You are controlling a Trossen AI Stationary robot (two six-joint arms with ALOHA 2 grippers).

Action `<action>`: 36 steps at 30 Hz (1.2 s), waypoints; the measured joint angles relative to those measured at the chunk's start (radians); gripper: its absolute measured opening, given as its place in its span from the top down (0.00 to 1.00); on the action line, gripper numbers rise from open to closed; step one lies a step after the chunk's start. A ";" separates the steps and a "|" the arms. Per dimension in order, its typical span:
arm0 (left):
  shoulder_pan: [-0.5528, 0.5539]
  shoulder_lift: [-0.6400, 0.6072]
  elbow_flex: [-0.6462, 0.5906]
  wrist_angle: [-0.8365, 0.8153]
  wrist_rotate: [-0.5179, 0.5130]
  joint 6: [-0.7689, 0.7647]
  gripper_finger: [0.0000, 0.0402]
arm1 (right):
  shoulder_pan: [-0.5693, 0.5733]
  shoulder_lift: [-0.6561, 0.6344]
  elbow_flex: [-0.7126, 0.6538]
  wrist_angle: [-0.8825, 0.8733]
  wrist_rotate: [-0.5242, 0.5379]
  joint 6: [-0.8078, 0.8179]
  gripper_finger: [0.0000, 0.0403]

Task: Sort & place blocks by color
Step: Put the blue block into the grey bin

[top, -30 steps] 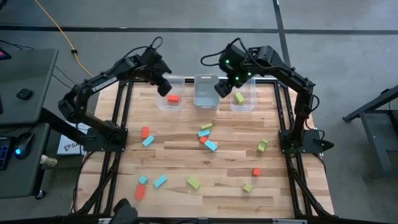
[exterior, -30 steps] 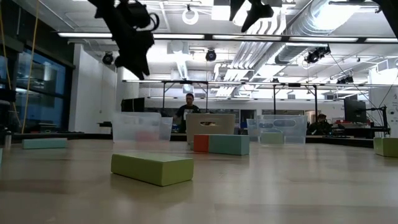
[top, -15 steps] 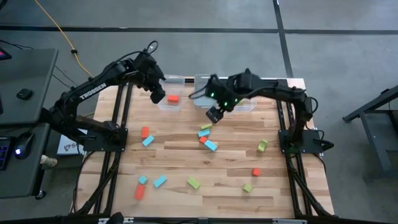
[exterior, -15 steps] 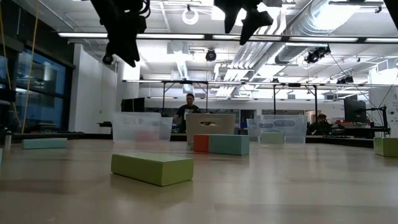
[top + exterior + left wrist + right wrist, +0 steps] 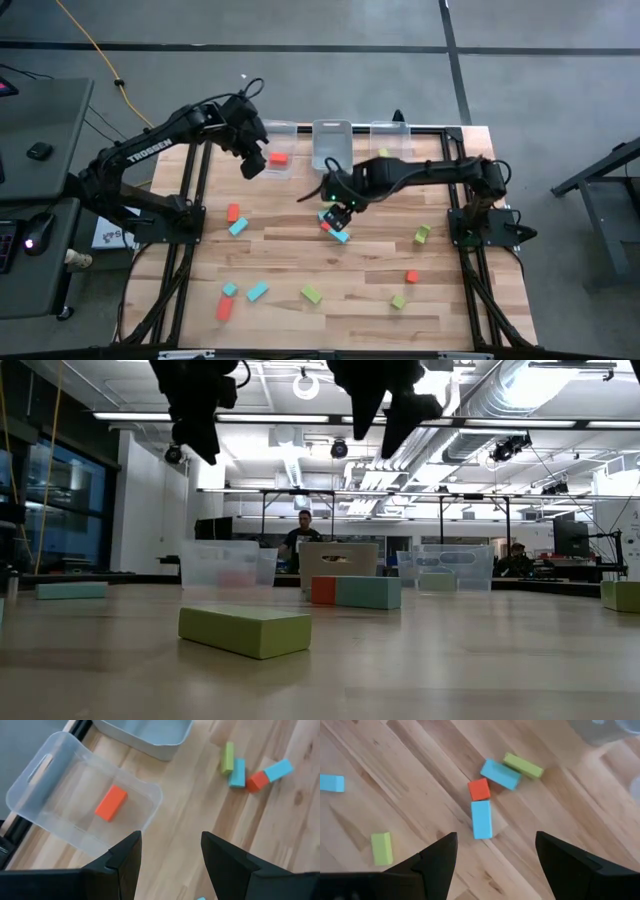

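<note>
Wooden table [image 5: 370, 270] carries thirteen loose blocks; three bins [image 5: 331, 146]; both end effectors spread, empty.

Overhead view slanting down, low view level across table [image 5: 480, 660]; wrist views downward

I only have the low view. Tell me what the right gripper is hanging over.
Observer: The right gripper, open and empty, hangs over a cluster at mid-table: a red-orange cube with a blue bar right beside it.
Operator: Now report the left bin's contents.
Observer: The left bin holds one red-orange bar.
Operator: Give me the left gripper.
Observer: The left gripper is open and empty, up beside that bin.
</note>
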 joint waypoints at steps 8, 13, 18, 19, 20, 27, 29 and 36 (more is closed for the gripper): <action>-0.035 0.000 0.000 0.000 -0.001 0.001 0.54 | 0.040 0.001 -0.194 0.204 0.000 0.043 0.36; -0.035 0.000 0.000 0.000 -0.003 -0.008 0.54 | 0.054 0.001 -0.303 0.333 -0.001 0.082 0.36; -0.034 0.000 0.000 0.000 -0.003 -0.010 0.54 | 0.065 0.001 -0.384 0.447 0.000 0.095 0.36; -0.034 0.000 0.000 0.000 -0.003 -0.015 0.54 | 0.067 0.001 -0.394 0.462 0.001 0.095 0.36; -0.034 0.000 0.000 0.000 -0.003 -0.015 0.54 | 0.070 0.001 -0.403 0.468 0.006 0.091 0.36; -0.034 0.000 0.000 0.000 -0.003 -0.016 0.54 | 0.086 0.005 -0.448 0.512 0.047 0.063 0.36; -0.034 0.000 0.000 0.000 -0.003 -0.016 0.54 | 0.089 0.005 -0.457 0.530 0.058 0.061 0.36; -0.034 0.000 0.000 0.006 -0.003 -0.016 0.54 | 0.089 0.028 -0.459 0.561 0.070 0.042 0.36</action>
